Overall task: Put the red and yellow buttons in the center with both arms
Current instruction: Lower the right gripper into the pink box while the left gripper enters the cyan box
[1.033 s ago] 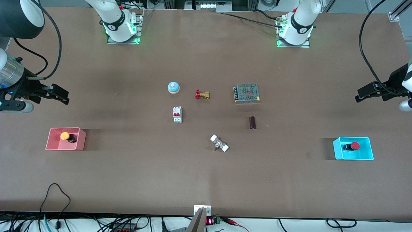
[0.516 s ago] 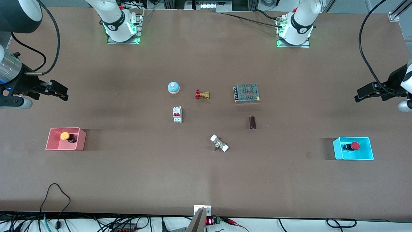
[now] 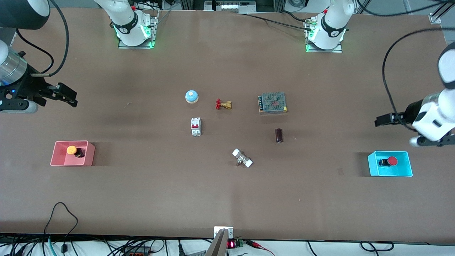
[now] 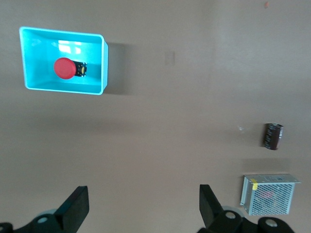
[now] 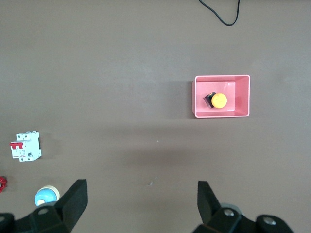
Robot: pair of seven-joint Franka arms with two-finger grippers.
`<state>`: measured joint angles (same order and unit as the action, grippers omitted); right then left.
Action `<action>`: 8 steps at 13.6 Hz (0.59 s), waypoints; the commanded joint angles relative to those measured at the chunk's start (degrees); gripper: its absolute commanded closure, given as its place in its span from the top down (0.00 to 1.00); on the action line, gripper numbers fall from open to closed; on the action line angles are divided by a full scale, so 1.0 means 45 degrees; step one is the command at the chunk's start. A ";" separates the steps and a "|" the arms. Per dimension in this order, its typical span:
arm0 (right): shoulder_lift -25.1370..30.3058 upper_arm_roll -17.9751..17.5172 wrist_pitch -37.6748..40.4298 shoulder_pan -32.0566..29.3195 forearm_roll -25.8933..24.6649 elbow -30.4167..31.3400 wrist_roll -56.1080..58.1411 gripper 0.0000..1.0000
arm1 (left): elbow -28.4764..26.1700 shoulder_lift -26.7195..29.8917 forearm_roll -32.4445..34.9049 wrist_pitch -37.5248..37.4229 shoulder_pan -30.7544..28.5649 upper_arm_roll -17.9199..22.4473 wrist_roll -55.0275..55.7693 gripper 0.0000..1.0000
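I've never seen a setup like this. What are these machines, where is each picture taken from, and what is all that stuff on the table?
These are two white robot arms bolted to a brown table. The wide picture looks down from a high camera facing them. The other two come from cameras on the arms' wrists, looking past their jaws.

The left gripper hangs open over bare table near the blue tray, which holds the red button. The right gripper hangs open over the table near the pink tray, which holds the yellow button. Neither holds anything.

In the middle lie a bell, a red-handled brass valve, a white switch, a metal mesh box, a small dark cylinder and a white-ended fitting.
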<state>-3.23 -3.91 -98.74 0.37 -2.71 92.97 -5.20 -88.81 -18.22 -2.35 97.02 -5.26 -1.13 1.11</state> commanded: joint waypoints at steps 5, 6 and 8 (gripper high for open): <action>-0.0624 0.0010 -0.0401 -0.0023 0.0153 0.0356 0.0002 1.00 | 0.1045 -0.3233 0.1420 0.4077 -0.1328 0.0193 -0.1572 1.00; -0.0863 0.0029 -0.0401 -0.0062 0.0192 0.0317 0.0234 1.00 | 0.1045 -0.3487 0.1362 0.4607 -0.1680 0.0193 -0.1710 1.00; -0.1234 0.0029 -0.0732 -0.0159 0.0057 0.0355 0.1481 1.00 | 0.1045 -0.3975 0.1323 0.4827 -0.1840 0.0193 -0.1731 1.00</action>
<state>-6.91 -3.87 -100.79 0.25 -2.70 94.78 -2.72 -86.20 -33.91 2.66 118.59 -12.99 0.12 -5.68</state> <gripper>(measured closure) 0.000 0.000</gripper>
